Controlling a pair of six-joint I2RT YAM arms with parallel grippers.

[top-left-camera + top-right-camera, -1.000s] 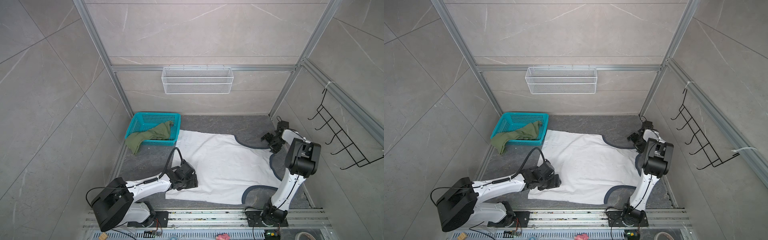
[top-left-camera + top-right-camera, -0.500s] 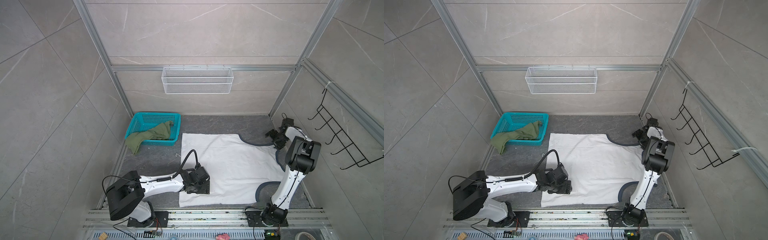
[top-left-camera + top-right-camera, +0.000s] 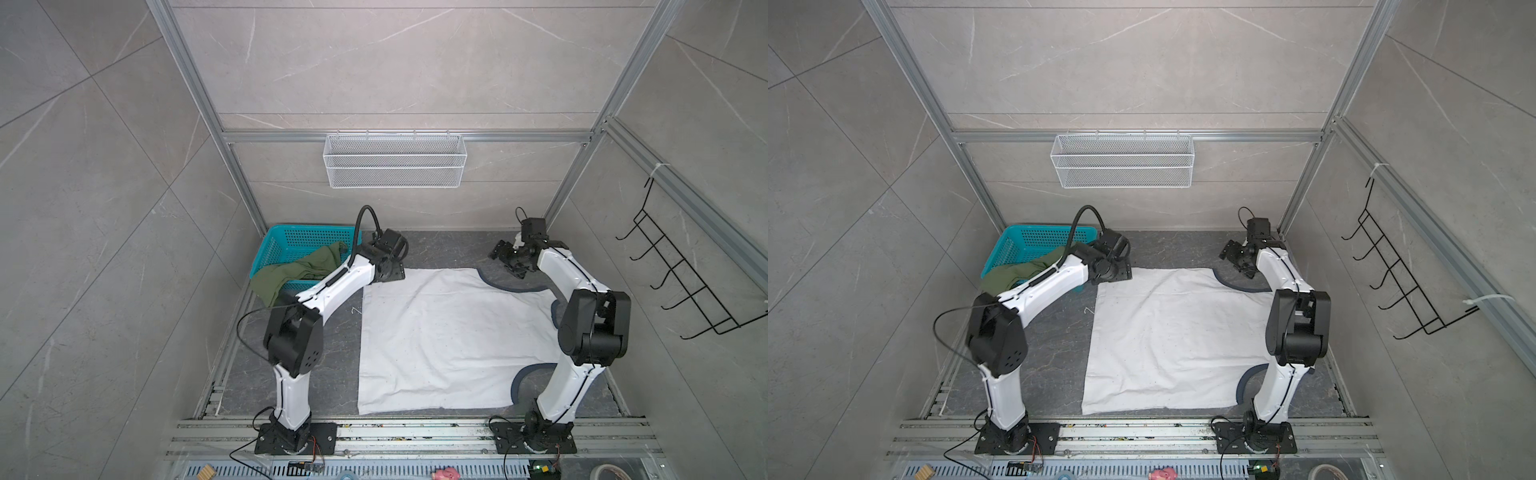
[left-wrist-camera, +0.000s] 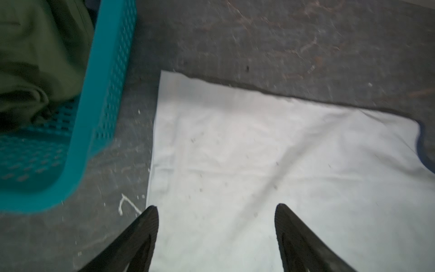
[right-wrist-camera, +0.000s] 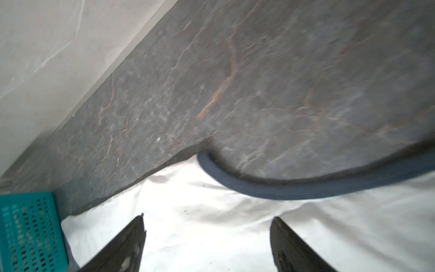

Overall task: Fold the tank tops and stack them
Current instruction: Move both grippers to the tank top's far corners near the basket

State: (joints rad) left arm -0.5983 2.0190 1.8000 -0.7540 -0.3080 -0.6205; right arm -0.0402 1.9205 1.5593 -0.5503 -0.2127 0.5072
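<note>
L pincer (image 4: pixel 215 206), R pincer (image 5: pixel 207 216) agape, empty.

Dark grey marbled tabletop (image 3: pixel 449 249) under 1 flat white tank top (image 3: pixel 449 332) and 1 teal basket (image 3: pixel 309 241).

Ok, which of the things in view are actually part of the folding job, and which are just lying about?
Job in hand:
white tank top, spread flat
olive green tank top, hanging out of the teal basket

Lying about:
the teal basket itself
white wire shelf on the back wall
black hook rack on the side wall
</note>
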